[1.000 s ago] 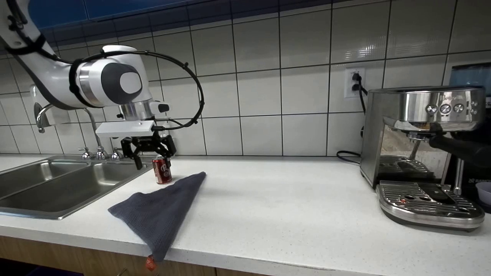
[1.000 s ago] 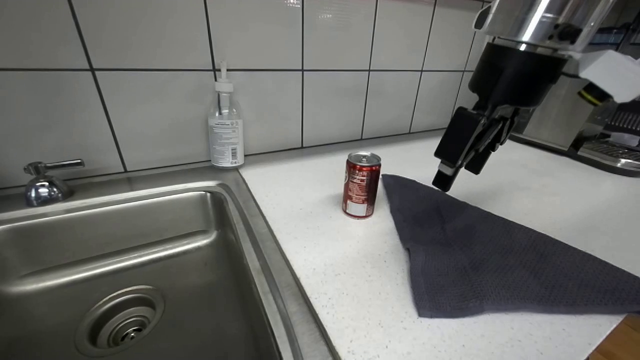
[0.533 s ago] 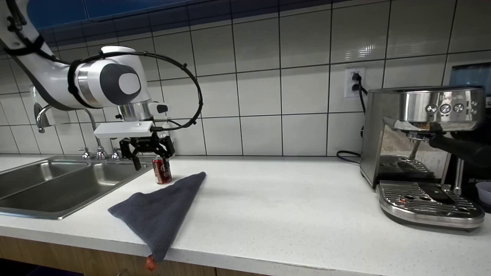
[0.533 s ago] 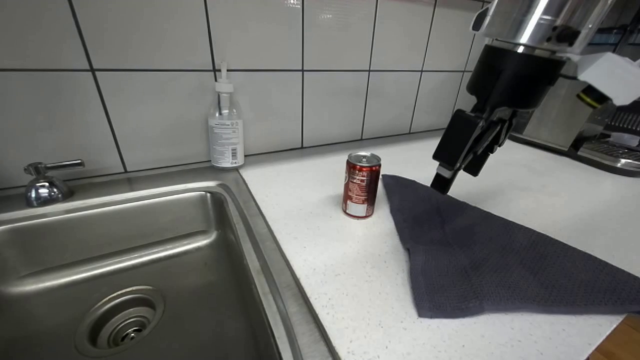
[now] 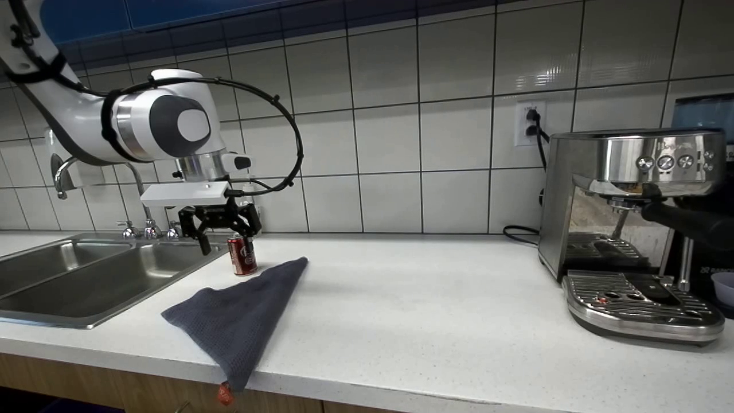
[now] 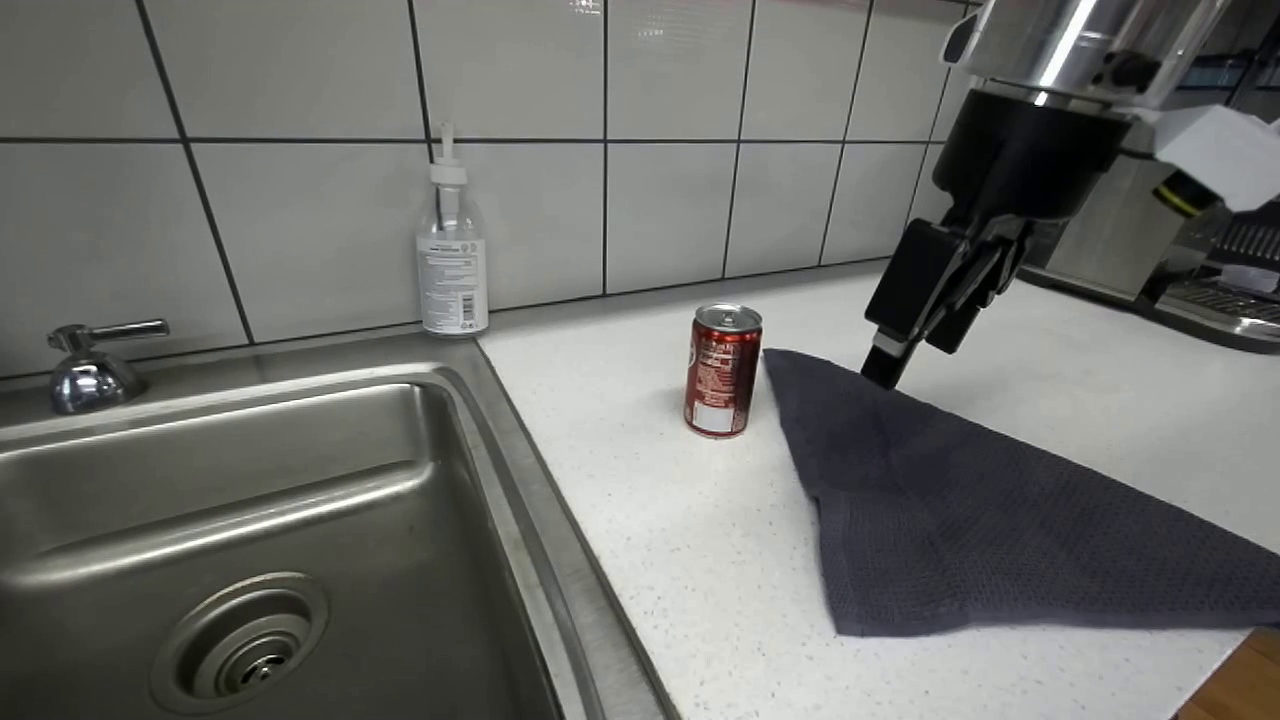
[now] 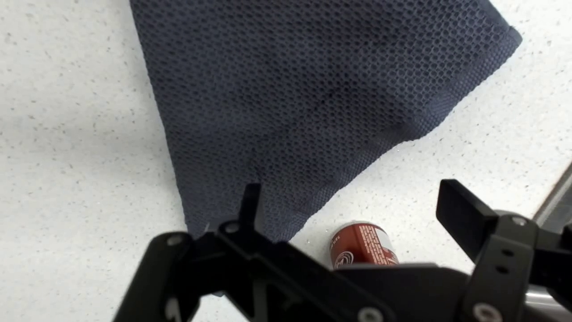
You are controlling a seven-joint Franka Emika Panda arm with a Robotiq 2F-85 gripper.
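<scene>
the black gripper (image 7: 350, 190) hovers with jaws spread wide; below them, a dark cloth (image 7: 290, 98) lies on the white counter (image 5: 430, 298); near them but apart, a red can (image 6: 723, 375) stands upright.

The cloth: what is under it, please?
The cloth lies on the counter, with an orange thing at its overhanging corner. What the cloth covers cannot be seen in any view.

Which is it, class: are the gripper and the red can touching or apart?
Apart: in an exterior view, white counter shows between the gripper and the upright red can.
</scene>
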